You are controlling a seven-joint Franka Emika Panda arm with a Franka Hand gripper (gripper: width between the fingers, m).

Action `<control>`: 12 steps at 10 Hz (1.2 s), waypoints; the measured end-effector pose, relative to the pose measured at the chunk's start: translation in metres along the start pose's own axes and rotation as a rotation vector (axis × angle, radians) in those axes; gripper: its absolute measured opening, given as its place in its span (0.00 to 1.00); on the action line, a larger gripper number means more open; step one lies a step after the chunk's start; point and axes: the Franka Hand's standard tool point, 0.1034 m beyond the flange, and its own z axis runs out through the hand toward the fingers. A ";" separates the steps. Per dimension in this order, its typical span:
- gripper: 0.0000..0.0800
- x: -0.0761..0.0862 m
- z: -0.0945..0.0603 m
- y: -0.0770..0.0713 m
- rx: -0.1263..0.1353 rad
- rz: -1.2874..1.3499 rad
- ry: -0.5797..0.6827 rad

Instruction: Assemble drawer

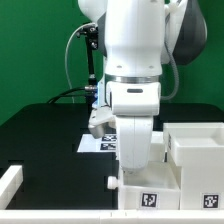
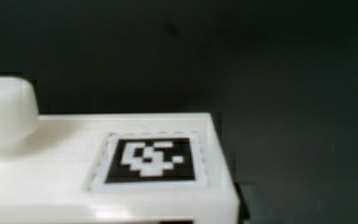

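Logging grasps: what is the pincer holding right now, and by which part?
Cannot be told. The pincer is down at the tagged white drawer box, but neither view shows a grip.

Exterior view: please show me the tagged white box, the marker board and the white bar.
tagged white box (image 1: pixel 150 198): exterior view, the square tag on its front face.
marker board (image 1: pixel 97 143): exterior view, its printed top.
white bar (image 1: pixel 10 183): exterior view, its upper face.
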 end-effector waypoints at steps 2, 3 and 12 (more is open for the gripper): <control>0.05 -0.003 0.002 -0.003 0.007 -0.052 -0.009; 0.05 -0.002 0.002 -0.003 0.007 -0.074 -0.017; 0.05 0.004 -0.002 0.004 0.020 0.035 -0.020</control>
